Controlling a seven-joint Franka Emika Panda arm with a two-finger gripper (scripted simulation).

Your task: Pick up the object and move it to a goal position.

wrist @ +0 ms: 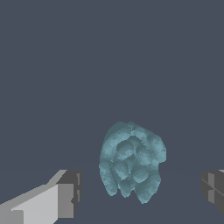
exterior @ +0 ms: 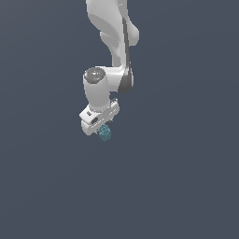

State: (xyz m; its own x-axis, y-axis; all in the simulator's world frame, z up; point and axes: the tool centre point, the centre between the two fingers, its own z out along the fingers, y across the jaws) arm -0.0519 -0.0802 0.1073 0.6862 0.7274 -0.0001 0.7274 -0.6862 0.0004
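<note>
On plain dark grey-blue surface: object between wide-spread, non-touching fingers of hand.

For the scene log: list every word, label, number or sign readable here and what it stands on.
None. The gripper, the white arm, the teal-blue lumpy chunk and the grey ground carry no text, label, number or sign in either view.

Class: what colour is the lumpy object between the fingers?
Teal-blue object, clearest in the wrist view.

Teal-blue object, white-grey fingers
</note>
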